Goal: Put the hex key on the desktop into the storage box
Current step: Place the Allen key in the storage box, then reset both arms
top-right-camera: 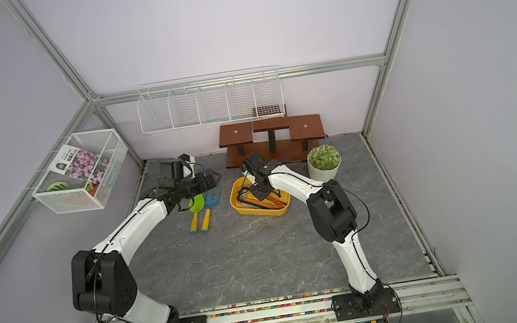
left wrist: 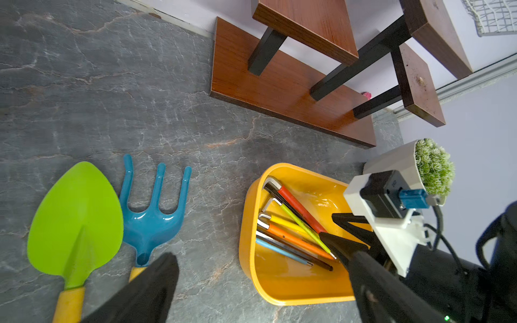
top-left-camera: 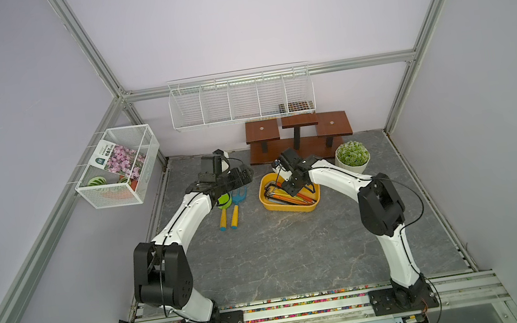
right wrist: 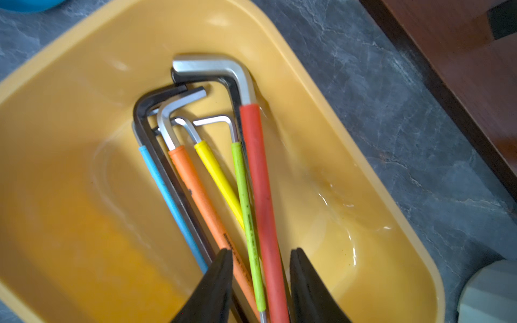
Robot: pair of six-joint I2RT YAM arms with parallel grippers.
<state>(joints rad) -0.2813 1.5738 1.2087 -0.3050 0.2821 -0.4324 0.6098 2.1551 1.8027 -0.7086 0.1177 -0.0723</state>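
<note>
Right tool [right wrist: 261, 250] stands parted, gripping nothing, over the box [right wrist: 84, 70]; hex keys [right wrist: 193, 190] lie under it, shafts running between its jaws.

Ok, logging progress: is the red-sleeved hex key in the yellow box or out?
In. The red-sleeved hex key lies inside the yellow box among the other keys.

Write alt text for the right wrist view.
Yellow storage box on the grey desktop, holding hex keys sleeved blue, orange, yellow, green and red, plus bare dark ones. The right gripper hangs open over their long ends.
</note>
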